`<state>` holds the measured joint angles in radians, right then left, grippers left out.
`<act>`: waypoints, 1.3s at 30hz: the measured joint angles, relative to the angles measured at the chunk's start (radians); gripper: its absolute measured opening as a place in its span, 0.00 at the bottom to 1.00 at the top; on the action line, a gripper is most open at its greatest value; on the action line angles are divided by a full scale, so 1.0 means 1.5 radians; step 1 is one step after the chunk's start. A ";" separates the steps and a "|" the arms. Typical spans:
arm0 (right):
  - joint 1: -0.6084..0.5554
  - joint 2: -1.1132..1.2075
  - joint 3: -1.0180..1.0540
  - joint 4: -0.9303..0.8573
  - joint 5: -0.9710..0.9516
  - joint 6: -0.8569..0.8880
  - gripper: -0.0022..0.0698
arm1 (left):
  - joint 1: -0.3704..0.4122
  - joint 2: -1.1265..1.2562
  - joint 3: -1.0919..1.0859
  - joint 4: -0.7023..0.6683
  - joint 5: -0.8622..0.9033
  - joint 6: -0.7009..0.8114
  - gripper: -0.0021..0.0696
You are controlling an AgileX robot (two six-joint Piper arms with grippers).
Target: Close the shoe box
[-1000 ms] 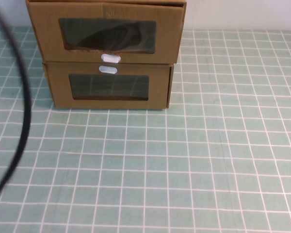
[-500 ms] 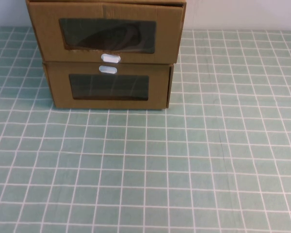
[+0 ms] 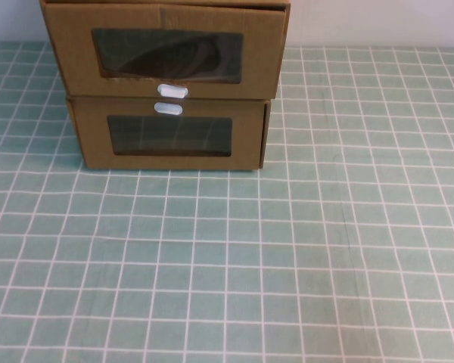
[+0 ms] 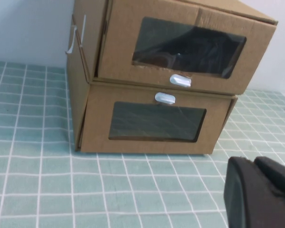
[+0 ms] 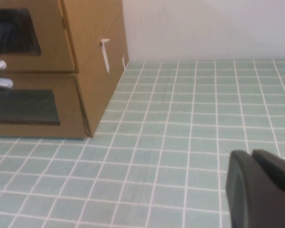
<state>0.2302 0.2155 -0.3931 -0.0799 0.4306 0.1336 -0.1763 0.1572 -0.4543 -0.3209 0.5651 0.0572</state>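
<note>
Nothing has shifted since half a second ago. We see shoe box (image 3: 166,57) atop twin box (image 3: 170,136), beyond left gripper (image 4: 261,192); right gripper (image 5: 261,190) well aside. Finger spread: cannot tell.

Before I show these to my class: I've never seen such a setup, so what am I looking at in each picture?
A two-armed robot photographs its table from three cameras. The raised view shows two stacked cardboard boxes on a green checked tablecloth: the shoe box on top, its white tab below the window, and the lower box. Neither arm appears there. Each wrist camera catches part of its own dark gripper at the picture's edge: the left gripper, the right gripper. Neither holds anything.
</note>
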 joint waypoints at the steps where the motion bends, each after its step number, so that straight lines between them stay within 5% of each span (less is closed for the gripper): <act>1: 0.000 -0.016 0.020 0.000 -0.001 0.000 0.01 | 0.000 0.000 0.001 0.000 -0.007 0.000 0.02; 27: 0.000 -0.055 0.107 0.003 0.022 0.000 0.01 | 0.000 -0.001 0.028 0.002 -0.044 -0.001 0.02; 39: 0.000 -0.056 0.107 0.003 0.025 0.000 0.01 | 0.000 -0.111 0.260 0.238 -0.107 -0.066 0.02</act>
<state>0.2302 0.1310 -0.2318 -0.0747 0.4676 0.1336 -0.1763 -0.0088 -0.0649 0.0358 0.4042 -0.0411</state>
